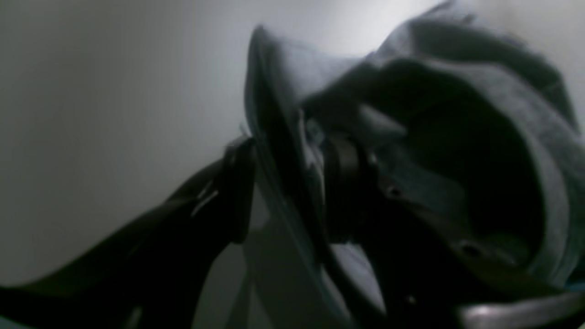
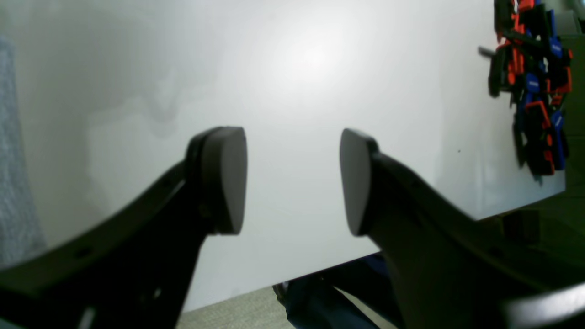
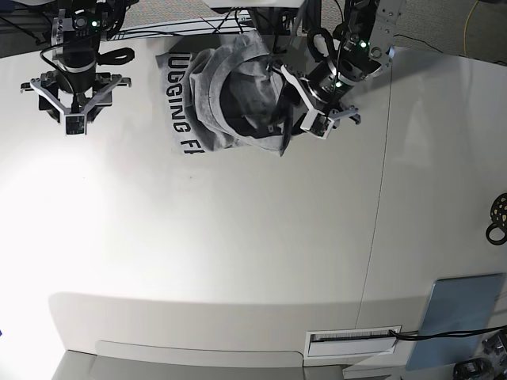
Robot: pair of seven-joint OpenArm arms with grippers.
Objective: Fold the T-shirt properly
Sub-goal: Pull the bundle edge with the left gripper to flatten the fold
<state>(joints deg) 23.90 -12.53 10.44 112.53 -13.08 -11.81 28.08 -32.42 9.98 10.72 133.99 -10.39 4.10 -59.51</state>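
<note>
while the t-shirt [image 3: 226, 99] lies bunched at the bench's [image 3: 238, 261] far edge, cloth is between the left gripper's open jaws; right jaws held apart, empty. slippage is risked if pulled one-handed.

Left gripper [image 3: 295, 111]: at table's far side, angled inward, jaws parted around grey cloth.
Right gripper [image 2: 292, 180]: far corner, pointing down, pads [image 2: 224, 178] parted, nothing between.
</note>
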